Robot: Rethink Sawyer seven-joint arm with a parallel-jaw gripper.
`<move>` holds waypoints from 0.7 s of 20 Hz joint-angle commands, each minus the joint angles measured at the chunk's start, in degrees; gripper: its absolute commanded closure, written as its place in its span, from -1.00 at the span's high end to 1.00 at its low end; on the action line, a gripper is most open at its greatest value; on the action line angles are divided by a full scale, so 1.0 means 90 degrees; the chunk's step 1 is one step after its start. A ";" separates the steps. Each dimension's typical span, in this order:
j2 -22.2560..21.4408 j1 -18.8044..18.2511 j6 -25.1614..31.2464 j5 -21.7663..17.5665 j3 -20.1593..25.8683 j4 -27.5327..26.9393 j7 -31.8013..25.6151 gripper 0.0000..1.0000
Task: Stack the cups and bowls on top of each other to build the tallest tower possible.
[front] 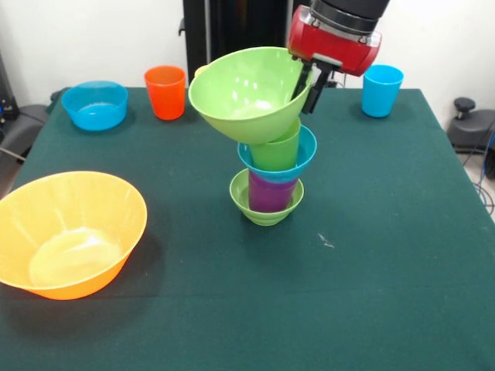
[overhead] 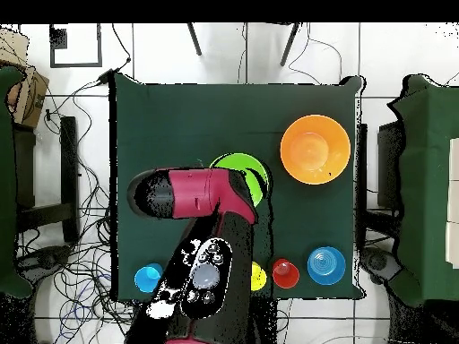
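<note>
The tower (front: 271, 182) stands mid-table: a small green bowl (front: 264, 213), a purple cup (front: 271, 193), a small blue bowl (front: 308, 152) and a green cup (front: 278, 151). A medium green bowl (front: 244, 93) sits tilted on the green cup, its mouth turned toward the camera. My gripper (front: 308, 85) is shut on that bowl's right rim. From overhead the arm (overhead: 193, 193) covers the tower, and only the green bowl (overhead: 244, 170) shows beside it.
The large orange bowl (front: 69, 232) (overhead: 315, 149) lies front left on the green table (front: 371, 247). Along the far edge stand the blue bowl (front: 95, 104) (overhead: 326, 265), orange cup (front: 165, 91) (overhead: 285, 272) and light blue cup (front: 382, 90) (overhead: 148, 277). The yellow cup (overhead: 258, 275) shows partly.
</note>
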 commanded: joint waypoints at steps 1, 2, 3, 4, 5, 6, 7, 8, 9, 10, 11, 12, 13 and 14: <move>-0.0027 0.0271 0.0186 0.0237 0.0240 0.0532 0.1205 -1.00; -0.0018 0.0283 0.0175 0.0254 0.0233 0.0535 0.1217 -1.00; -0.0010 0.0295 0.0165 0.0271 0.0227 0.0538 0.1229 -1.00; -0.0001 0.0307 0.0154 0.0288 0.0221 0.0541 0.1240 -1.00; 0.0007 0.0315 0.0144 0.0302 0.0215 0.0542 0.1239 -1.00; 0.0015 0.0322 0.0134 0.0316 0.0209 0.0543 0.1238 -1.00; 0.0024 0.0329 0.0124 0.0330 0.0203 0.0544 0.1237 -1.00; 0.0026 0.0331 0.0113 0.0339 0.0201 0.0547 0.1233 -1.00; 0.0028 0.0332 0.0102 0.0348 0.0199 0.0550 0.1229 -1.00; 0.0031 0.0333 0.0091 0.0357 0.0196 0.0553 0.1224 -1.00; 0.0033 0.0334 0.0081 0.0366 0.0194 0.0556 0.1220 -1.00; 0.0035 0.0331 0.0073 0.0363 0.0193 0.0555 0.1213 -1.00; 0.0040 0.0323 0.0067 0.0364 0.0194 0.0551 0.1196 -1.00; 0.0042 0.0314 0.0069 0.0365 0.0190 0.0545 0.1171 -1.00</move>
